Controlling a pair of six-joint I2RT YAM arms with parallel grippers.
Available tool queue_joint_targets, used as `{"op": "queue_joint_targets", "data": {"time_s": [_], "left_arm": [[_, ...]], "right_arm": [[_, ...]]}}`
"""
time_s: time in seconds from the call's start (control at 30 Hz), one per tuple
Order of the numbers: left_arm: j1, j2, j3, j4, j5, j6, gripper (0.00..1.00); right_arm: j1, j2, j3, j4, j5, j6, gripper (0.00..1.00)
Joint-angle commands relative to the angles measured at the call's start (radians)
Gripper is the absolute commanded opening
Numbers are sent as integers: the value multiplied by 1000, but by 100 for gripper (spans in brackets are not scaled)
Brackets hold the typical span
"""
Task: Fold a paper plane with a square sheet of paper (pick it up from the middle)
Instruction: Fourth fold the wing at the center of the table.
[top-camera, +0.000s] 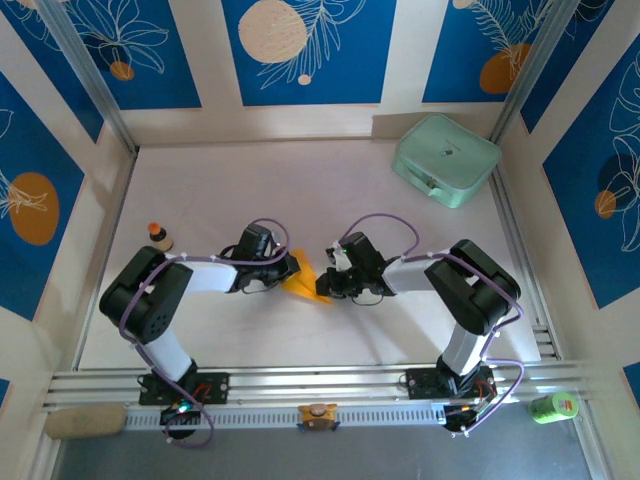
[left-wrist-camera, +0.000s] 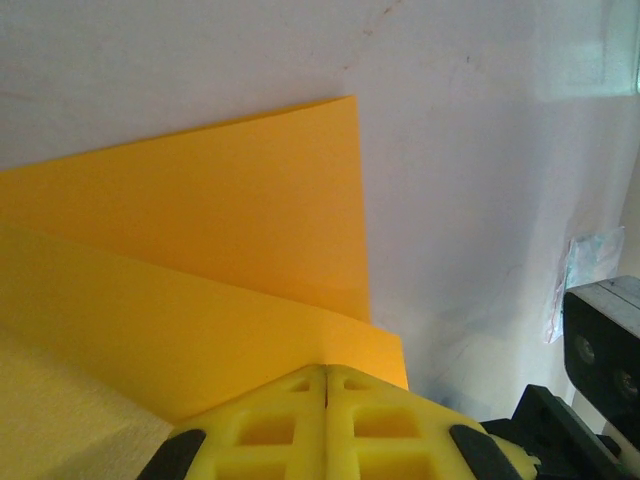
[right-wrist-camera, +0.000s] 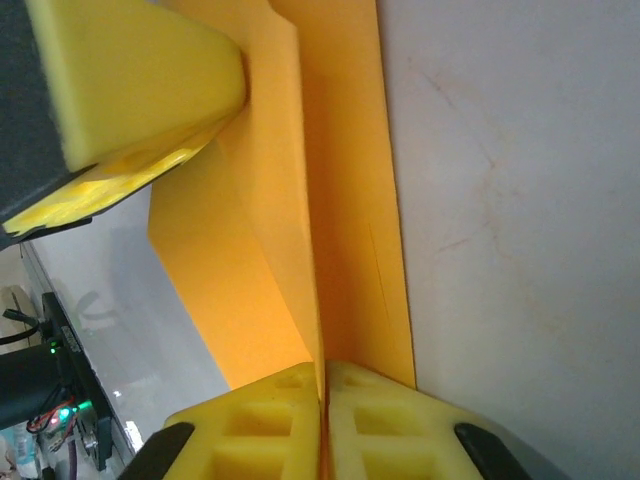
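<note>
White table (top-camera: 300, 190), centre: left gripper (left-wrist-camera: 326, 378) and right gripper (right-wrist-camera: 322, 380) each pinch the creased square sheet of paper (top-camera: 305, 284); most folds seemingly remain.

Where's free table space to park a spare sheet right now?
Free: the far-left stretch between the back wall and the small bottle; the far middle, left of the mint-green case; the near strip in front of the paper. Crowded: centre, where the left arm and right arm meet over the paper, and the far-right corner.

Top camera overlooks the table (top-camera: 300, 190); both wrist cameras closely share the paper (left-wrist-camera: 220, 200)
</note>
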Motion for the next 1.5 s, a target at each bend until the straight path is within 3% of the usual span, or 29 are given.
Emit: {"op": "queue_joint_targets", "data": {"time_s": [0.0,0.23,0.53,0.87,1.2,1.47], "left_arm": [[-7,13,-12,-19,-15,33,0],[-7,31,7,6,20,43,0],[-7,53,7,7,36,51,0],[-8,47,-1,23,40,68,0],[-7,23,-12,47,41,65,3],[-6,-17,-25,53,30,56,14]], "right_arm": [[-4,16,17,-25,-56,2,8],[-4,32,15,-31,-44,15,6],[-9,-4,41,-69,-57,4,17],[-29,7,110,-137,-80,-26,20],[-32,31,116,-148,-130,-38,12],[-20,42,90,-141,-128,-36,10]]}}
